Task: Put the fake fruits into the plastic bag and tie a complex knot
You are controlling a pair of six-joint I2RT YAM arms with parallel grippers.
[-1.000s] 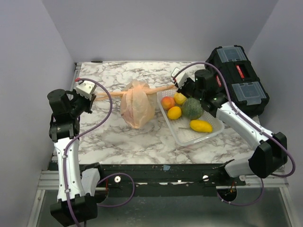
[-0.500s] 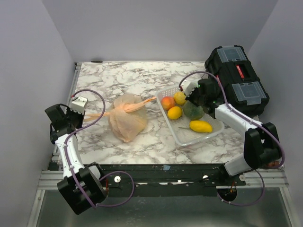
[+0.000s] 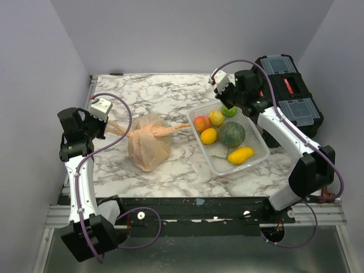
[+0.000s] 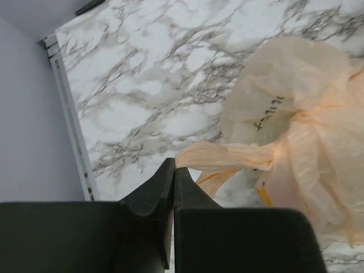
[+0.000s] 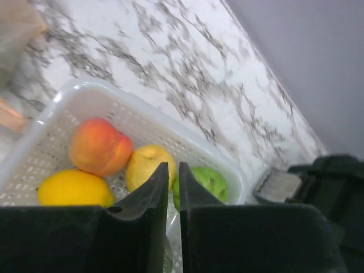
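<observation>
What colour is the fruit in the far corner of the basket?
The fruit is green, clearest in the right wrist view.

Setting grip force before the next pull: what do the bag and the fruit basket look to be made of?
Bag: thin, translucent peach plastic film, crinkled and softly glossy. Basket: apparently rigid white plastic, matte, with perforated lattice walls.

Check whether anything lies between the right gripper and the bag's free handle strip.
Yes. The right gripper hangs over the white basket's far corner, and the peach and the basket's left rim lie between it and the plastic bag's free handle strip. It seems raised, so passing above them may be possible.
</observation>
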